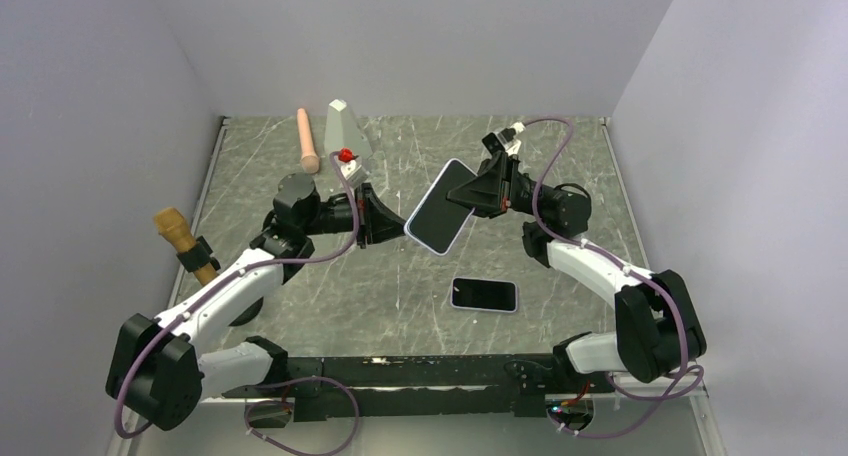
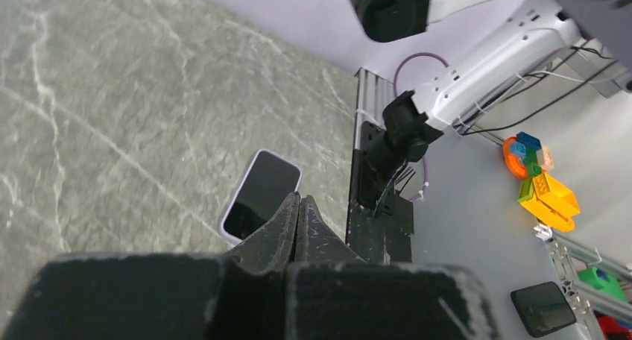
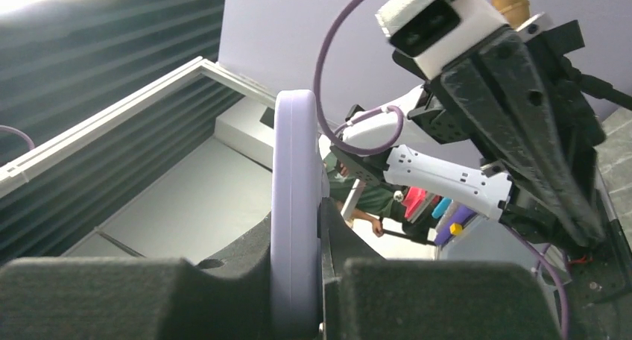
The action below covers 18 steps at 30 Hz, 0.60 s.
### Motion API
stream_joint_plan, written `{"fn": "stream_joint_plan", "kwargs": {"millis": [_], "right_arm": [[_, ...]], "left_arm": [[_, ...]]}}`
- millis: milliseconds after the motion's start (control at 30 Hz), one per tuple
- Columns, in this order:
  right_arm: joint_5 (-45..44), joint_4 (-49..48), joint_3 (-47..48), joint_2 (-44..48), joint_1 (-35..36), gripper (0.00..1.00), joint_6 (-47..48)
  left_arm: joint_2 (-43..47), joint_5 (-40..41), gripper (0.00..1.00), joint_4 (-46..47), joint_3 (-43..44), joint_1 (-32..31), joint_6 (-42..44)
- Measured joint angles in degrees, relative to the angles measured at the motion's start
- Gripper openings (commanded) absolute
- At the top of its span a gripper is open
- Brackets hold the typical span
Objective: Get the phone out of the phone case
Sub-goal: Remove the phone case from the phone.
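Note:
My right gripper (image 1: 482,197) is shut on the edge of a lavender phone case (image 1: 441,208) and holds it tilted in the air above the table's middle. Its dark face points up, and I cannot tell if a phone sits in it. In the right wrist view the case (image 3: 295,168) stands edge-on between the fingers of the right gripper (image 3: 296,215). My left gripper (image 1: 388,227) is shut and empty, its tip by the case's lower left edge. A dark-screened phone (image 1: 484,295) with a pale rim lies flat on the table. It also shows beyond the left gripper (image 2: 300,200) in the left wrist view (image 2: 262,193).
A peach cylinder (image 1: 307,140) and a grey wedge-shaped block (image 1: 343,128) with a red knob (image 1: 346,155) lie at the back left. A brown-handled tool (image 1: 184,240) is at the left edge. White walls enclose the marbled table (image 1: 560,156) on three sides.

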<state>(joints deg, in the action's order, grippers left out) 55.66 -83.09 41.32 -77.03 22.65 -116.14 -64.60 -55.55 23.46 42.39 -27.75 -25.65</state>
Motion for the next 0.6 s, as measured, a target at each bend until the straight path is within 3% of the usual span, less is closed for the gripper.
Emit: {"fn": "stream_joint_plan", "kwargs": {"millis": [67, 100, 233, 300, 400, 600], "right_arm": [[-0.33, -0.02, 0.13, 0.0, -0.31, 0.0, -0.57], [-0.42, -0.02, 0.13, 0.0, -0.63, 0.0, -0.59], [-2.19, -0.07, 0.04, -0.13, -2.32, 0.0, 1.14], [-4.02, -0.15, -0.35, -0.57, -2.78, 0.0, 2.69], [-7.04, 0.39, -1.05, -1.62, -2.86, 0.0, 6.51], [-14.05, 7.91, -1.33, -1.22, -1.22, 0.0, 18.34]], "left_arm": [[-0.5, 1.44, 0.01, -2.1, 0.0, 0.24, 0.13], [-0.42, 1.97, 0.09, -2.38, 0.0, 0.28, 0.07], [3.28, 4.7, 0.72, -3.39, -0.13, 0.28, -1.92], [6.45, 5.95, 0.92, -2.23, -1.44, 0.28, -4.85], [13.18, 8.7, 0.94, 1.07, -5.97, -0.13, -11.63], [18.36, 16.04, 0.81, 7.26, -9.38, -3.41, -22.34]]}}
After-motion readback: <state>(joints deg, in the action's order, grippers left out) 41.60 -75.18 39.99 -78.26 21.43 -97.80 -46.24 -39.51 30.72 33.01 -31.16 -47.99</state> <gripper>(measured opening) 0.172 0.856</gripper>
